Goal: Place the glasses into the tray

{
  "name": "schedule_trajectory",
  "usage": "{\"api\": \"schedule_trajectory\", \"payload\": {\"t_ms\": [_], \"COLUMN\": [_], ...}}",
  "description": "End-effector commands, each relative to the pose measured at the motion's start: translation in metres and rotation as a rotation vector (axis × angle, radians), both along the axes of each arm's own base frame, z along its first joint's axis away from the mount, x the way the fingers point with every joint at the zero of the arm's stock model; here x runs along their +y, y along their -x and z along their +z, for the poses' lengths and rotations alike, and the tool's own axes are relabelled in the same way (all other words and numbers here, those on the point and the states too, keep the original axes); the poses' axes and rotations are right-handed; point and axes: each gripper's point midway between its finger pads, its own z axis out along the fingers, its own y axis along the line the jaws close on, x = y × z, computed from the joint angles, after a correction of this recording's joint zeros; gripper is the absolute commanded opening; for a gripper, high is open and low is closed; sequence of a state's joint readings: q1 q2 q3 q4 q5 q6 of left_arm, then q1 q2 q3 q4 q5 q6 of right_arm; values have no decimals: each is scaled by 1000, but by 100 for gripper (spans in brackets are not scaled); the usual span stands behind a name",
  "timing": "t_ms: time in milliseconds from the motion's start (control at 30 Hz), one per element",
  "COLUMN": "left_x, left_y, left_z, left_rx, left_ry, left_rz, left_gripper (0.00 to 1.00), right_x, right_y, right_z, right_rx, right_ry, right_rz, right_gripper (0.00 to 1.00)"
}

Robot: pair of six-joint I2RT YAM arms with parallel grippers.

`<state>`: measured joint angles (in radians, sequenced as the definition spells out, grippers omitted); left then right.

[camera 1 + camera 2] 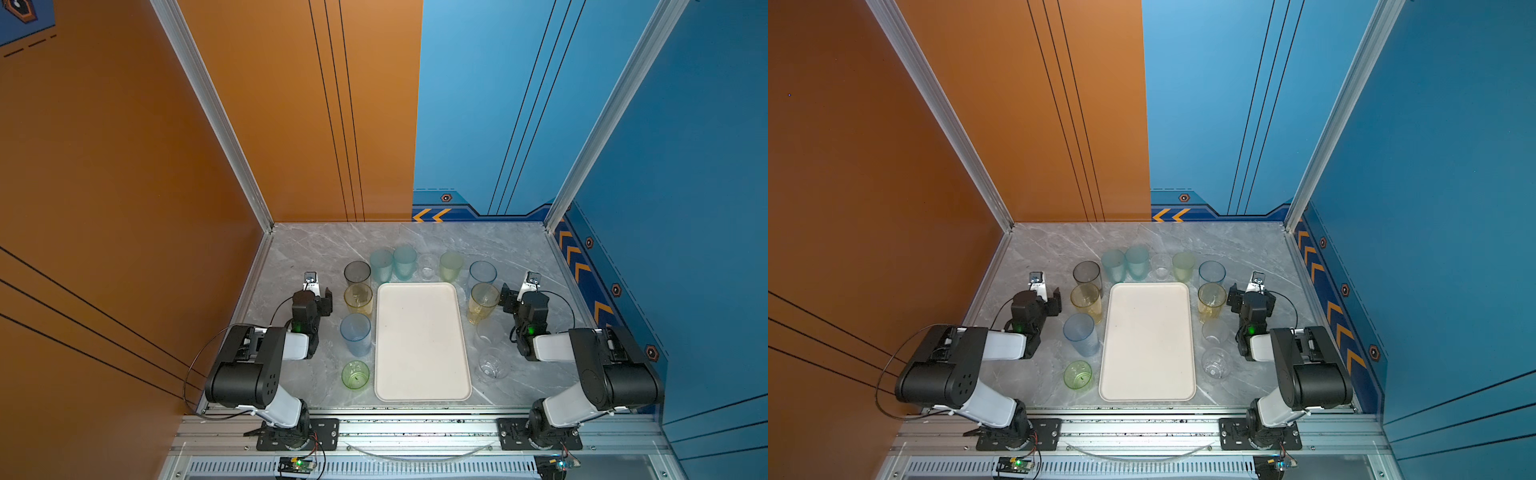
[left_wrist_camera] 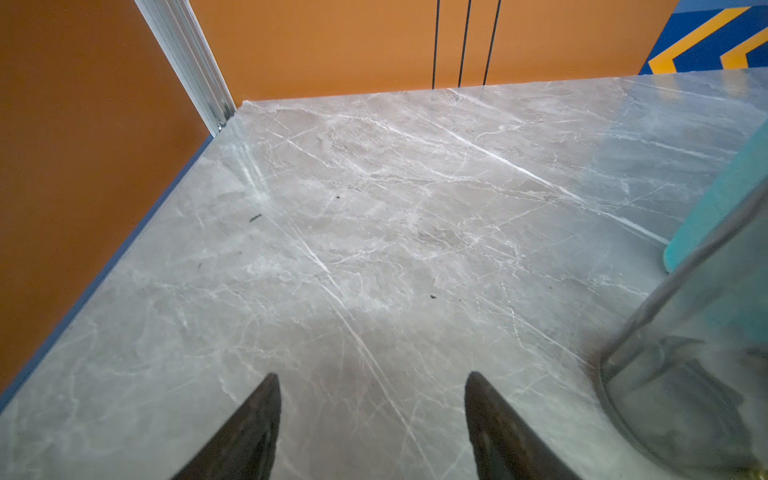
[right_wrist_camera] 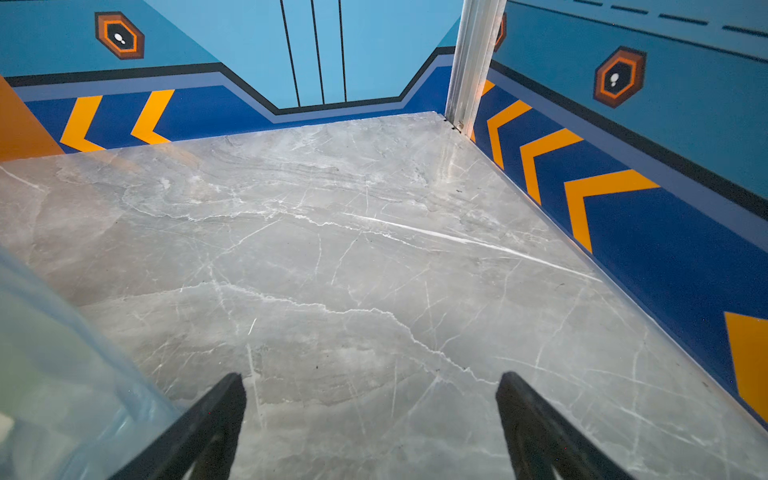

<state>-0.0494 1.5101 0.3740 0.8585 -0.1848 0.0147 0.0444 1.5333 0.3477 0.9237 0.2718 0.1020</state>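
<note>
Dark fingers [image 2: 249,436] of the left gripper [image 2: 372,376] fill the near edge of the left wrist view, spread apart with only bare table [image 2: 374,228] between them. Just beside one finger stands the grey glass [image 2: 685,395], smoky, see-through and upright, with a teal glass [image 2: 723,195] behind it. The right gripper [image 3: 370,376] likewise has its jaws wide apart and grips nothing; a pale glass [image 3: 62,374], blurred, stands close by one finger.

In both top views the tray [image 1: 422,340] lies flat mid-table: cream-white, rectangular, round-cornered, low-rimmed, its long sides running front to back. All twelve glasses [image 1: 357,272] stand upright on the table outside it, ringing three sides. Across its far end are the teal glass, a teal twin [image 1: 405,262], a short clear glass [image 1: 428,268] and a pale green glass [image 1: 451,266]. Down the left side, far to near: the grey glass, a yellow glass [image 1: 358,299], a blue glass [image 1: 355,336], a short green glass [image 1: 355,374]. Down the right: a second blue glass [image 1: 483,274], a second yellow glass [image 1: 483,303], a tall clear glass [image 1: 490,332], a squat clear glass [image 1: 492,365].

Each side row stands between a gripper and the tray. The left gripper sits just beside the yellow glass, the right gripper just beside the second yellow glass; contact cannot be told. An orange wall [image 1: 124,166] backs the left side, a blue wall [image 1: 685,166] the right.
</note>
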Motion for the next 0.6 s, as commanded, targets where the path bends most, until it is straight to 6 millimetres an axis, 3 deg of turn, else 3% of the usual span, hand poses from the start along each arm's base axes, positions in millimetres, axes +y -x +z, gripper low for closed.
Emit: {"api": "schedule_trajectory", "payload": {"t_ms": [0,100,233,433,567], "left_x": [8,3,-21,-36,-35], "left_y": [5,17,37,54,55], "left_z": [33,57,88,128,153], "left_rx": [-60,-72,-73,-47,-27], "left_ry": [-36,-45,-14,-26,-15], "left_rz": [72,94,65,54,61], "left_gripper": [68,66,62,62,61], "right_x": [-8,-13,-23,-20,11], "right_y": [2,8,21,50,62], "right_z": [13,25,64,151,209], "right_rx": [-39,-49,-102,-114,-87], "right_ry": [-11,-15,-38,-101,-184], "right_rz": [-34,-62,-98,-99,32], "right_gripper": [90,90,90,85,78]}}
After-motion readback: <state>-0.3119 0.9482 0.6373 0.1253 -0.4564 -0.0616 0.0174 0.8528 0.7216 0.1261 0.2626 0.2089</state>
